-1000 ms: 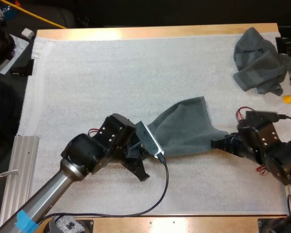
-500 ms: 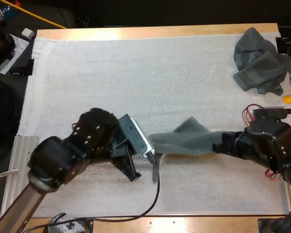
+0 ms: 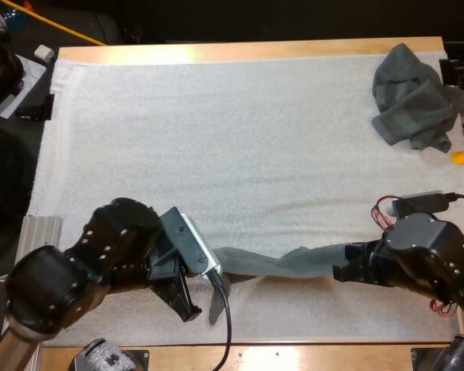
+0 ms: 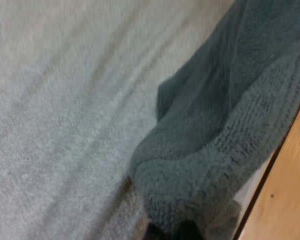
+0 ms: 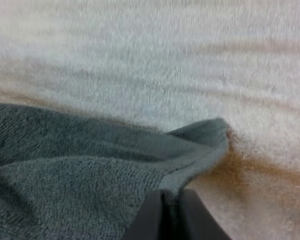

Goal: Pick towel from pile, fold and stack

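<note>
A dark grey-green towel (image 3: 282, 263) hangs stretched in a narrow band between my two grippers, low over the mat's near side. My left gripper (image 3: 205, 287) is shut on its left end, with a corner drooping beside the fingers. The left wrist view has that towel (image 4: 215, 125) bunched at the fingertips (image 4: 185, 231), close to the table's wooden edge. My right gripper (image 3: 344, 267) is shut on the right end. In the right wrist view its fingers (image 5: 150, 220) pinch the towel's hem (image 5: 190, 150) over the white mat. A crumpled towel pile (image 3: 414, 97) lies at the far right corner.
The wooden front edge of the table (image 3: 309, 355) runs just beneath both grippers. A ribbed metal rail (image 3: 31, 263) lies off the mat's left side. Loose papers and dark items (image 3: 23, 85) sit beyond the far left corner. White mat (image 3: 216, 139) stretches behind the towel.
Both arms have drawn back toward the table's near edge, the left one also moving left. The towel has gone from a broad draped shape to a thin taut band.
</note>
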Action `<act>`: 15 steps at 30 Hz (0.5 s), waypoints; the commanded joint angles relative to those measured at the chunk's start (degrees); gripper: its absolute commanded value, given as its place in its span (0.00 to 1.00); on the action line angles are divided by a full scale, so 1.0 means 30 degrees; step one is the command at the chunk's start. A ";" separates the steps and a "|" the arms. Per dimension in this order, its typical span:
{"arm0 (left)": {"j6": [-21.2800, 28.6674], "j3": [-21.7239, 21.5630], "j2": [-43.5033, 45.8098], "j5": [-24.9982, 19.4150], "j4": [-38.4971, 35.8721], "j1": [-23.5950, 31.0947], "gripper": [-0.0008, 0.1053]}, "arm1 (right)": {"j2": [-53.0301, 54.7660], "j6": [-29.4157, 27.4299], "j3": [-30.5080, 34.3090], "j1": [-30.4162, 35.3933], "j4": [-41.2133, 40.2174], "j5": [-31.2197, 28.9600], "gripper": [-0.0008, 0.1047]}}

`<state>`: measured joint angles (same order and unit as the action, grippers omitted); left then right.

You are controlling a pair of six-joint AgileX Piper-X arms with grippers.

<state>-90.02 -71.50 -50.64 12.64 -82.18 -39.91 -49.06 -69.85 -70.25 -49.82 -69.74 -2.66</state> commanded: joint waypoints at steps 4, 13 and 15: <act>0.0921 0.1528 -0.1529 -0.1753 0.1706 0.0102 0.01 | -0.1579 -0.0318 0.0727 -0.0285 -0.0090 -0.1491 0.01; 0.0998 0.3442 -0.5208 -0.2139 0.7057 0.1748 0.01 | -0.6406 -0.0671 0.2699 0.1365 0.5119 -0.2831 0.01; 0.1073 0.3570 -0.6010 -0.2022 0.7968 0.2517 0.01 | -0.7409 -0.0701 0.2811 0.2189 0.6232 -0.2464 0.01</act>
<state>-87.20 -61.28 -66.26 6.93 -62.73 -34.88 -67.96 -71.19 -62.24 -46.09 -55.45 -10.32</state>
